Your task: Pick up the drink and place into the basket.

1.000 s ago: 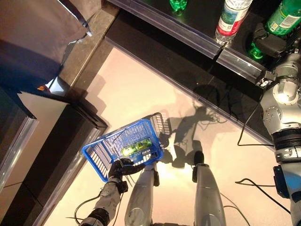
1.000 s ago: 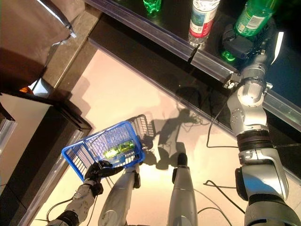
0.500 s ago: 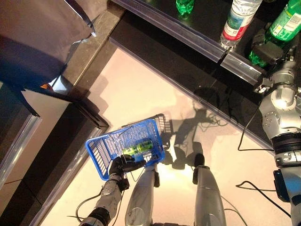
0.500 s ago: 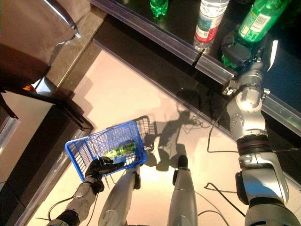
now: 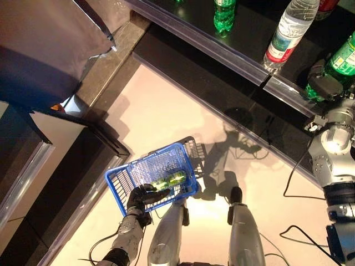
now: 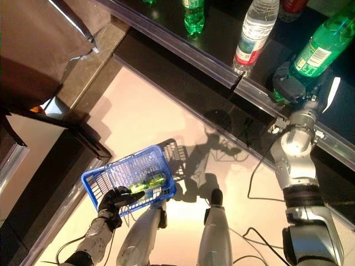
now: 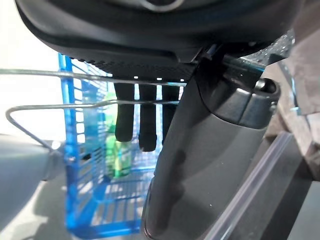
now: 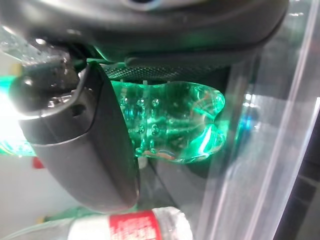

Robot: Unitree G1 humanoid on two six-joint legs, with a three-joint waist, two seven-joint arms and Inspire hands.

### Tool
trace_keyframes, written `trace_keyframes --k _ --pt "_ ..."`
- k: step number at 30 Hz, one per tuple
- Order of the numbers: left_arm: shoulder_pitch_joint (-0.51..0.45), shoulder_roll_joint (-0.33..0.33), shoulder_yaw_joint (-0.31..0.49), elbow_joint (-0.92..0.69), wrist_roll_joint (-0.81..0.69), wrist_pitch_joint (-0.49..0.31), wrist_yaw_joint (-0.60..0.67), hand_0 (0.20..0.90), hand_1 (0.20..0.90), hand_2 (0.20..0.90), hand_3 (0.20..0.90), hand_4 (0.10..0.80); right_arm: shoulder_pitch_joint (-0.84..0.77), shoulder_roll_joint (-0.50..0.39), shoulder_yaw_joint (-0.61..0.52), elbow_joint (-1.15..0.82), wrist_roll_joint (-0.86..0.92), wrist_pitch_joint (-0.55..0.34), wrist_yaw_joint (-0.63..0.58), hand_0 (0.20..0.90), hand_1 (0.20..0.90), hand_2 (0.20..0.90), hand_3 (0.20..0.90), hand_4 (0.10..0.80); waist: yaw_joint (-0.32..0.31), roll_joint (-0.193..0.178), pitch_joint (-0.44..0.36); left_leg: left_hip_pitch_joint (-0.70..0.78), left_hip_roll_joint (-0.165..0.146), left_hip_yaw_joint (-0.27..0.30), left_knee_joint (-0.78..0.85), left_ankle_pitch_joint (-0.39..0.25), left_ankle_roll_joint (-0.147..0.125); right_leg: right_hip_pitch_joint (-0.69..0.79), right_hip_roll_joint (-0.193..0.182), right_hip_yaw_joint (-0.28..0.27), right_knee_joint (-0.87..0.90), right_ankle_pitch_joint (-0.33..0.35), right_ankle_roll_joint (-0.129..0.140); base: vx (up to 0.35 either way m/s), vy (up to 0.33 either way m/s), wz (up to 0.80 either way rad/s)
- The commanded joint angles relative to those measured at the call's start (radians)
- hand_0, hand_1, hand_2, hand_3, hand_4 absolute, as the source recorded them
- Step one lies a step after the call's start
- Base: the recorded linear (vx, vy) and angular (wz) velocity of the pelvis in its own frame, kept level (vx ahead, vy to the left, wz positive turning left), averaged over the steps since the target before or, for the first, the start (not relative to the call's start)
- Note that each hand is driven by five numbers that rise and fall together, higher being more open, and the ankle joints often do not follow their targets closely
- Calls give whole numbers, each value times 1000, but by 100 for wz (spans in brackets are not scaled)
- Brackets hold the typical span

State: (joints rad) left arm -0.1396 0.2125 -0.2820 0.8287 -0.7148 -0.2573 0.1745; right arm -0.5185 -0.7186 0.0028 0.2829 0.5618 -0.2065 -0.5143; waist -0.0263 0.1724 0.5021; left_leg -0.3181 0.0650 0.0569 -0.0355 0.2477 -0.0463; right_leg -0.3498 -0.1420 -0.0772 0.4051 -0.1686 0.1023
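Note:
My right hand (image 5: 324,86) is at the black shelf, shut round the base of a large green bottle (image 5: 346,58) that stands there. In the right wrist view the bottle's green base (image 8: 170,120) sits between the thumb (image 8: 80,145) and the palm. My left hand (image 5: 143,197) hangs low at the left, shut on the thin wire handles (image 7: 75,75) of the blue basket (image 5: 125,185). A green drink (image 5: 169,179) lies inside the basket and also shows in the left wrist view (image 7: 117,150).
A clear bottle with a red label (image 5: 288,33) and a small green bottle (image 5: 224,14) stand on the same shelf behind its clear rail (image 5: 244,58). A dark counter (image 5: 50,50) fills the left side. Pale floor lies between.
The whole picture has shifted down, so the camera moved. My right hand stays on the green bottle's base. The basket hangs as before.

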Motion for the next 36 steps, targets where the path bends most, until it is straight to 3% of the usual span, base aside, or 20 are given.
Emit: trace_keyframes --k 1,8,13,25,31,36 --pt "56 94 92 -66 -16 -160 23 300 300 300 200 100 -51 -14 -106 -215 -125 -196 -12 300 300 300 200 100 -42 -104 -150 117 9 24 79 -183 -24 92 17 -2 -280 191 -69 21 19 -5" --pt "69 95 126 -175 36 -158 -1 300 300 300 200 100 134 116 -37 -351 -82 -115 195 300 300 300 200 100 -61 -135 -182 147 17 34 63 -185 -18 133 20 14 -314 203 -62 20 2 -6" --pt "78 109 94 -333 58 -132 7 300 300 300 200 100 250 201 43 -419 -47 -46 323 300 300 300 200 100 -63 -143 -191 166 16 32 47 -181 -12 161 22 15 -333 210 -59 2 1 -1" --pt "113 161 8 -597 37 -29 -2 300 300 300 200 100 392 255 273 -492 84 53 668 300 300 300 200 100 -30 -157 -210 179 19 17 42 -172 -3 205 28 -11 -359 217 -53 1 -9 1" --pt "105 211 -29 -715 14 31 -26 300 300 300 200 100 390 230 336 -486 96 45 710 300 300 300 200 100 -10 -162 -213 181 16 0 41 -169 0 224 31 -25 -371 218 -50 -7 -45 6" --pt "104 249 -45 -823 11 85 -54 300 300 300 200 100 394 215 361 -473 42 68 660 300 300 300 200 100 6 -163 -219 184 11 -16 40 -166 1 238 30 -34 -378 221 -45 1 -18 5"
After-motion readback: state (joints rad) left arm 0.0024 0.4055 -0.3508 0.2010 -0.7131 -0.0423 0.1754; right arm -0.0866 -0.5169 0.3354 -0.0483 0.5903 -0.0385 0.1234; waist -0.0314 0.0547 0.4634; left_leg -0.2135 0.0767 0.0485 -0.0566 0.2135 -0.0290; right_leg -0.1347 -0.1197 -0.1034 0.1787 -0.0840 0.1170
